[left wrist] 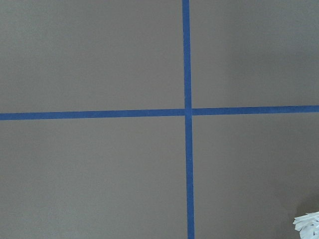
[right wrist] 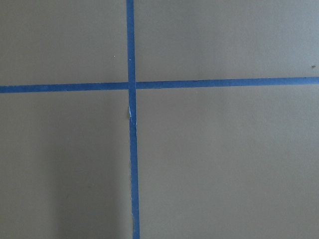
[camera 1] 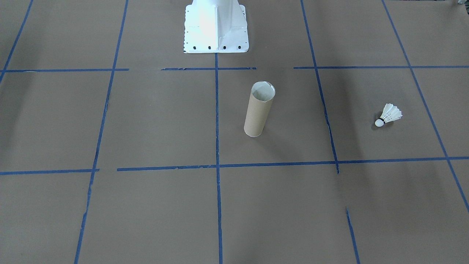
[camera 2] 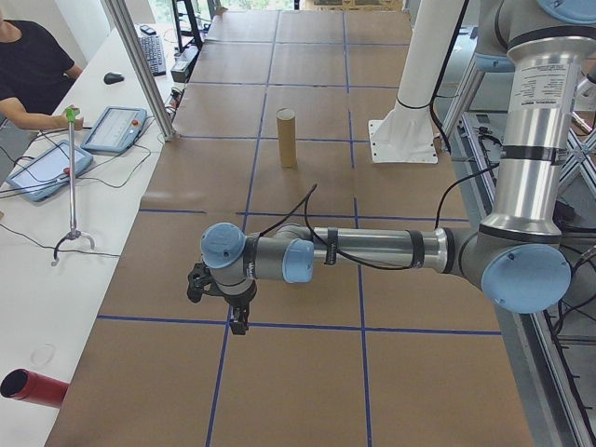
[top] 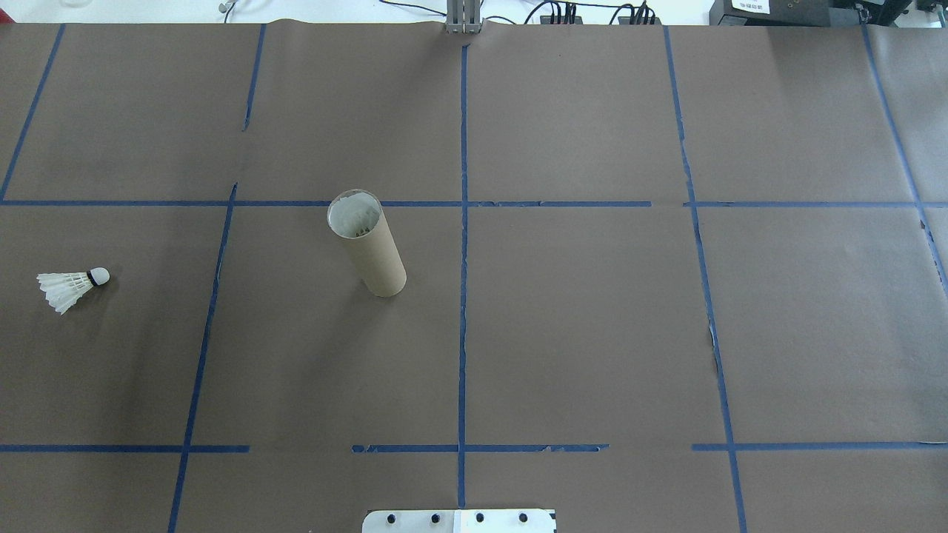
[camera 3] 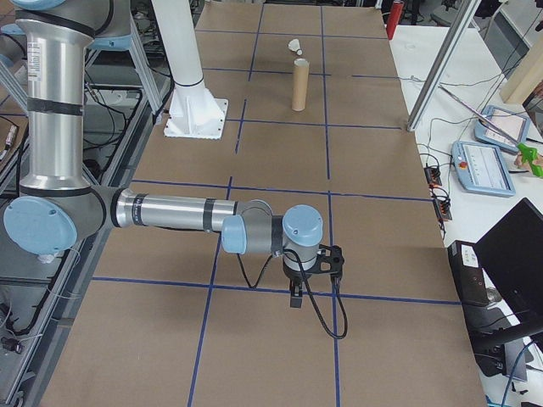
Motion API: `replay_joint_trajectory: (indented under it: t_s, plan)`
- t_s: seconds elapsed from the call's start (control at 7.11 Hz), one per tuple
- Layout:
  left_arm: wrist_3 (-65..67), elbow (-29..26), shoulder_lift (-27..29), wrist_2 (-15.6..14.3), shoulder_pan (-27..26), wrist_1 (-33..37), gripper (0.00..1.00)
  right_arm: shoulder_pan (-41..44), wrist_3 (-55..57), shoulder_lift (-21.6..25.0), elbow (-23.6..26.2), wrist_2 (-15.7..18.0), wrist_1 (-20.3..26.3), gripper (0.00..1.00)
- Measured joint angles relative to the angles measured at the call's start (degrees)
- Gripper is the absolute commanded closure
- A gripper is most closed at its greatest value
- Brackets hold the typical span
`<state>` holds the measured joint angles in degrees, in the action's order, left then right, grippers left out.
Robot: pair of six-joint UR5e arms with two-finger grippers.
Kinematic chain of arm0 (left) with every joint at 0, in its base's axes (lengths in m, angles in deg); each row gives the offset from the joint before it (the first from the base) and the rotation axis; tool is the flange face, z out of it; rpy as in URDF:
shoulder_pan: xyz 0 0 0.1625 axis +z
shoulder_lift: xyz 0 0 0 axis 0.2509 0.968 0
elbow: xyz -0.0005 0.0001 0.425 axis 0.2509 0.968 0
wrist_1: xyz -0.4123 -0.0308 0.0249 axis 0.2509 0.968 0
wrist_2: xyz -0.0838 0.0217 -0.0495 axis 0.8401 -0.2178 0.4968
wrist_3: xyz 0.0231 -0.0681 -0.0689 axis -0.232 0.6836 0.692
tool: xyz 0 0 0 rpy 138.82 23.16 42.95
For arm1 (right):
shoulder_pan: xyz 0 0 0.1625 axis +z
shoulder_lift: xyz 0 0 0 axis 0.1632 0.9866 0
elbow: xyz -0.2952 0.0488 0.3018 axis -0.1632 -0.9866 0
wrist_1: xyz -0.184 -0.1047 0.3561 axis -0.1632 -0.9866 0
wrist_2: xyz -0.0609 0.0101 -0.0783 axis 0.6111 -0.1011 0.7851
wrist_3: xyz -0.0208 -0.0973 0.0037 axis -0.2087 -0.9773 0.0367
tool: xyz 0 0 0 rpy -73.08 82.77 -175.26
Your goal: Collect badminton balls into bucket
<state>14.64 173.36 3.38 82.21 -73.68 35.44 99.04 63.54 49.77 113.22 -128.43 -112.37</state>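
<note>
Shuttlecock (top: pixel 70 287) lies on its side near the worktop's (top: pixel 578 333) left edge; tube (top: pixel 368 244) stands upright mid-worktop, mouth up to receive it; both grippers' fingers: cannot tell, seen sideways only.

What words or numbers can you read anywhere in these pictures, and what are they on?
None can be read.
Label on the near left arm: small dark print, too blurred to read.
Label on the near right arm: small print, too small to read.
White tag on a dark box beyond the table's far edge: print too small to read.
Tablet screens: too small to read.
The tube and shuttlecock show no writing.
</note>
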Motion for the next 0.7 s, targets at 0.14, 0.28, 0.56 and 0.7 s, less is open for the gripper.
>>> replay_joint_trajectory:
  t_s: [0.14, 0.28, 0.56, 0.7]
  plan:
    - [-0.03, 0.07, 0.01, -0.02, -0.01, 0.0, 0.0, 0.0, 0.0, 0.0, 0.0, -0.01, 0.0, 0.0]
    - [-0.04, 0.15, 0.12, -0.02, -0.01, 0.02, 0.0, 0.0, 0.0, 0.0, 0.0, -0.01, 0.0, 0.0]
    - [2.63, 1.76, 0.95, 0.16, 0.07, 0.18, 0.0, 0.0, 0.0, 0.0, 0.0, 0.0, 0.0, 0.0]
    - [8.71, 4.78, 1.32, 0.38, 0.27, 0.41, 0.0, 0.0, 0.0, 0.0, 0.0, 0.02, 0.0, 0.0]
